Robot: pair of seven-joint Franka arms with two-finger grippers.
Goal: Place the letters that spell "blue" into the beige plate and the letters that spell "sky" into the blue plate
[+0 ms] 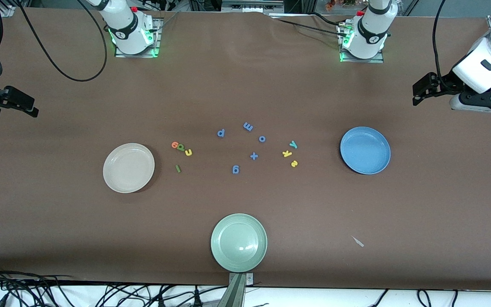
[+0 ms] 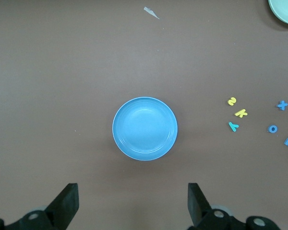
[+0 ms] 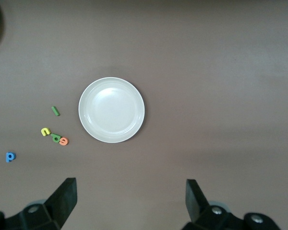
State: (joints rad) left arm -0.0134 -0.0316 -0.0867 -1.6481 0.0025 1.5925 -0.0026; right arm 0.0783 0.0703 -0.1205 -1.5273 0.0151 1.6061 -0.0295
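**Small letters packed close, and blue decoys in the middle**

We see both plates empty and no letter moved yet. The left gripper (image 2: 132,206) hangs released, fingers wide, over bare table at the left arm's end, with the blue plate (image 1: 365,150) nearest to it. The right gripper (image 3: 129,206) hangs the same way, holding nothing, at the right arm's end, the beige plate (image 1: 128,167) nearest.

Our main worry is the cluster at about two o'clock of the beige plate: the orange "e" (image 1: 174,145), green "b" (image 1: 180,147) and yellow "u" (image 1: 188,152) touch or nearly touch, so wide fingers could pinch two or knock a neighbour away. The dark green "l" (image 1: 177,169) lies apart, thin and easy to miss.

At nine o'clock of the blue plate sit the teal "y" (image 1: 293,144), yellow "k" (image 1: 287,154) and yellow "s" (image 1: 294,163), near each other.

Between the groups lie all-blue letters (image 1: 254,156), which we could mistake for task letters. A pale green plate (image 1: 239,242) sits nearest the front camera, a wrong destination. A small pale scrap (image 1: 358,241) lies near it.
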